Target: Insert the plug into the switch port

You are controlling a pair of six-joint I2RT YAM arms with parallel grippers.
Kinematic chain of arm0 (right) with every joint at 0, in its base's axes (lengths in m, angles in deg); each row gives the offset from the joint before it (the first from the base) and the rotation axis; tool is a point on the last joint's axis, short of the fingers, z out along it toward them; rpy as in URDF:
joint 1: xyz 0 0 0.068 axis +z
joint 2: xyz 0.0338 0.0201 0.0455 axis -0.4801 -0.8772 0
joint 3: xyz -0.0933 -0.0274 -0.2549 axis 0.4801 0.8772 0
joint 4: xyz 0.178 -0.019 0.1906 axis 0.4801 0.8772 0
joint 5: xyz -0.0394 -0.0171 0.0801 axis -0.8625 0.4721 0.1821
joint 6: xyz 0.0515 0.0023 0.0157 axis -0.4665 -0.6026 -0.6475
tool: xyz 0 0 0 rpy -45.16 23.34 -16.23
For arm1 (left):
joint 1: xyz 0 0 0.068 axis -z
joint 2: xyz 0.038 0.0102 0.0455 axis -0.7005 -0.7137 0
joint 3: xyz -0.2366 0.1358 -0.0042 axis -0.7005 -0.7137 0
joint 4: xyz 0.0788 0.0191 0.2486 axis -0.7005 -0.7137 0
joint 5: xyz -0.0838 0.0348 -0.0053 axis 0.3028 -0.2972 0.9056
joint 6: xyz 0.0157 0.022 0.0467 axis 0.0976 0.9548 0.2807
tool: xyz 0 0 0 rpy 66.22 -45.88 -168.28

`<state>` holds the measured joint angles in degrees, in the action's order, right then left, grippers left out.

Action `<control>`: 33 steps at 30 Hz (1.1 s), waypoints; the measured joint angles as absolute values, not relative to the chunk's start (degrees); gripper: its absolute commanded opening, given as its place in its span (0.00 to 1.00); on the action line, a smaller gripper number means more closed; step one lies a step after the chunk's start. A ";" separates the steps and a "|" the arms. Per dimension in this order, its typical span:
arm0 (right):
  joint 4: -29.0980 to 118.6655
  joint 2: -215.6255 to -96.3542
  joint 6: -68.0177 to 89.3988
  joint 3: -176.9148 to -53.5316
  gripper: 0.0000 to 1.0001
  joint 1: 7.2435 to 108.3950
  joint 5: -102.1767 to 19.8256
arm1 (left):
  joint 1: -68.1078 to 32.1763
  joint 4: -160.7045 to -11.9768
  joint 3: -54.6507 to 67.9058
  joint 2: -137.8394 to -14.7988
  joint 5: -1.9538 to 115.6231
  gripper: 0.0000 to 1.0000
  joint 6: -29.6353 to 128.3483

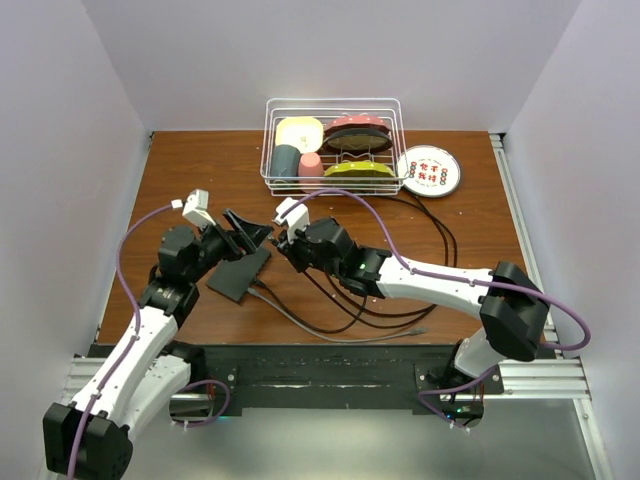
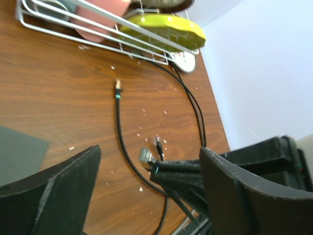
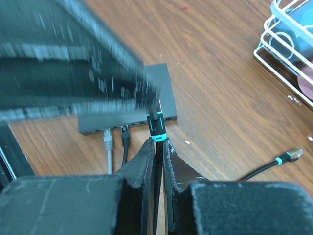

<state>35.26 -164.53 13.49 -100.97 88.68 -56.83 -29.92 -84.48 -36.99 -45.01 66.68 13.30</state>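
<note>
Holding plug (image 3: 156,126) in the air above the switch (image 3: 165,90), centre of my right wrist view; my right pincer (image 3: 157,147) clamped narrow on plug's tail; left pincer (image 1: 248,232) gaping wide, holding nothing; not yet seated; next: straight, aligned push, I judge.

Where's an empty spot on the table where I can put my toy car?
Bare wood sits left of the wire rack, in the far corner, and right of the black cables, nearer than the round plate. The middle is crowded: switch, cables, left gripper and right gripper.
</note>
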 measured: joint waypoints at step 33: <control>37.29 -160.29 13.63 -96.19 0.00 88.68 -56.32 | -43.65 -92.30 -36.05 -57.58 58.18 0.96 26.06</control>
<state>37.29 -160.29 13.63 -96.19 88.68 -56.32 -43.65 -92.30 -36.05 -57.58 58.18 26.06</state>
